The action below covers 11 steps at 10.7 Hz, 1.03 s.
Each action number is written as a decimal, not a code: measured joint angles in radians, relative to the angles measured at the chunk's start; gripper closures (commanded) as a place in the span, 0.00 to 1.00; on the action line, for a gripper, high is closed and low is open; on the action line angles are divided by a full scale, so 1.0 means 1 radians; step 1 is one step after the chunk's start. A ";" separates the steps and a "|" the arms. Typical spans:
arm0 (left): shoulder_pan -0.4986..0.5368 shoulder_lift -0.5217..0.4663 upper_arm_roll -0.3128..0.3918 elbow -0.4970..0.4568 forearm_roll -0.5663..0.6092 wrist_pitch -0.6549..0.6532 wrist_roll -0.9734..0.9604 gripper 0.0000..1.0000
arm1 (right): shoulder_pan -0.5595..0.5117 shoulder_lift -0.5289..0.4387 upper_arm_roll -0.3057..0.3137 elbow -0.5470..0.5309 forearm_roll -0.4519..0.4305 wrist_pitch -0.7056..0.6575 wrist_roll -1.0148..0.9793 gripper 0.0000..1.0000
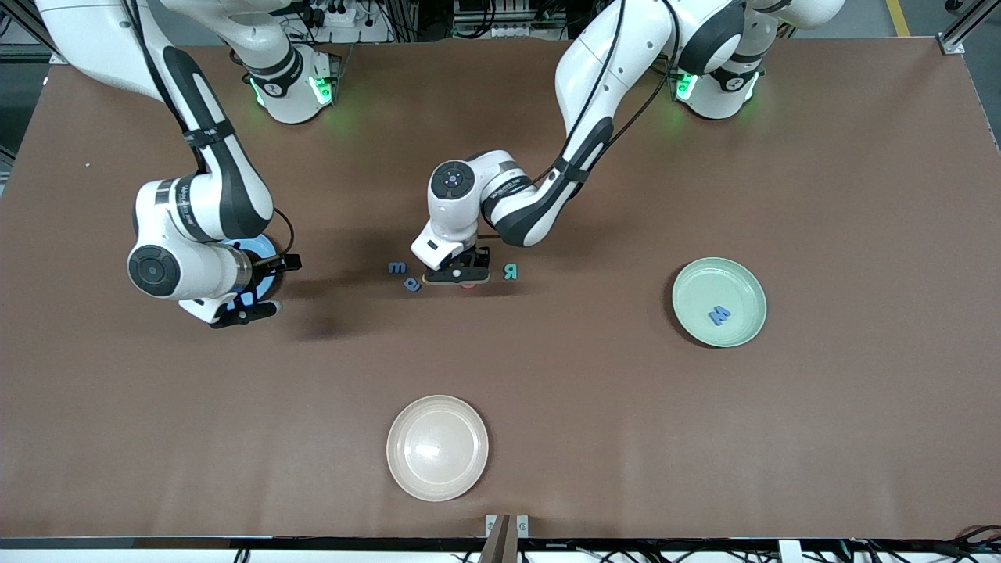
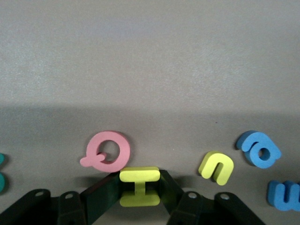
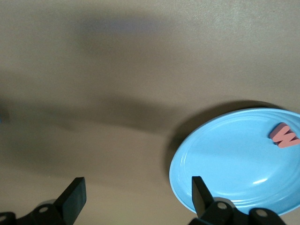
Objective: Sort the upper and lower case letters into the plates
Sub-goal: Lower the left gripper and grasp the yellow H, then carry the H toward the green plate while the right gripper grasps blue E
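High front camera facing me across the counter (image 1: 704,438), my left wrist camera close over the letters (image 2: 107,150) mid-counter, my right wrist camera low beside the blue plate (image 3: 225,159), both spots shared with the front view

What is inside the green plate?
One blue letter M lies inside the green plate, which shows fully, with nothing else in it. Whether anything lies under the letter cannot be seen.
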 measured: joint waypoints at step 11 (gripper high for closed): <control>0.026 -0.060 0.002 0.016 0.000 -0.157 0.019 0.98 | 0.019 0.000 0.001 0.000 0.063 0.000 0.029 0.02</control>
